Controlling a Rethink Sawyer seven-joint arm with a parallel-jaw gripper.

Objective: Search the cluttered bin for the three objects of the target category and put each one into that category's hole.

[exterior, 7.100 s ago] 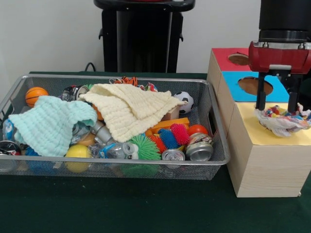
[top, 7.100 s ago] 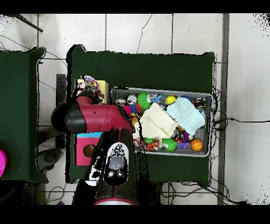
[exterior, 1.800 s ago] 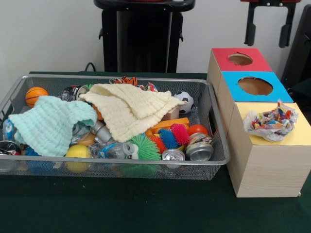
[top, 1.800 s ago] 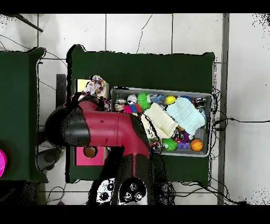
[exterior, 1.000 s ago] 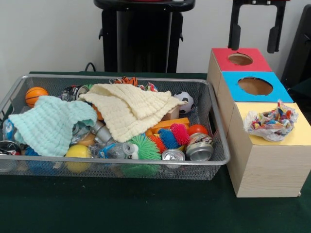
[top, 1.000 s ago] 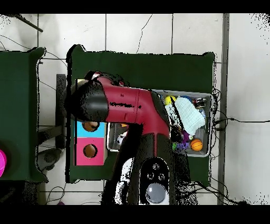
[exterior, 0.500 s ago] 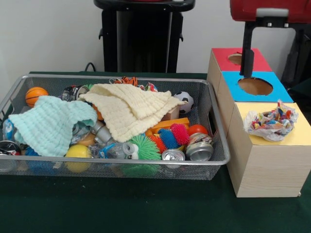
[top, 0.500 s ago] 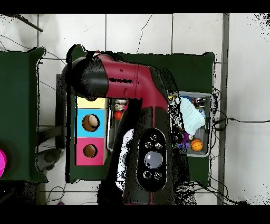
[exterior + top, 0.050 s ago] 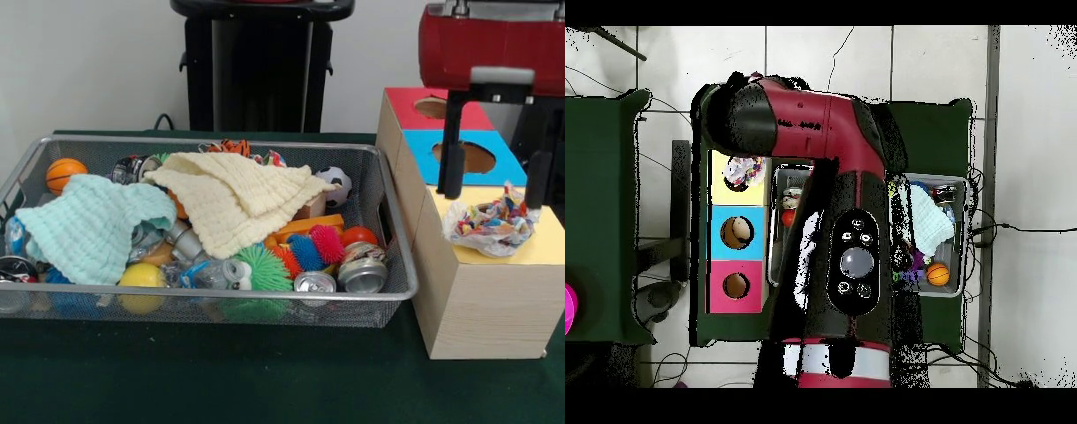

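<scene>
Now higher, open pincer (image 9: pixel 494 184) over plastic bag (image 9: pixel 496 223).

In the overhead view the arm (image 9: pixel 835 200) hides most of the bin (image 9: pixel 950 240). In the front view two cloths (image 9: pixel 234 199) cover much of the clutter, and the plastic bag (image 9: pixel 494 221) hides the yellow hole.
</scene>
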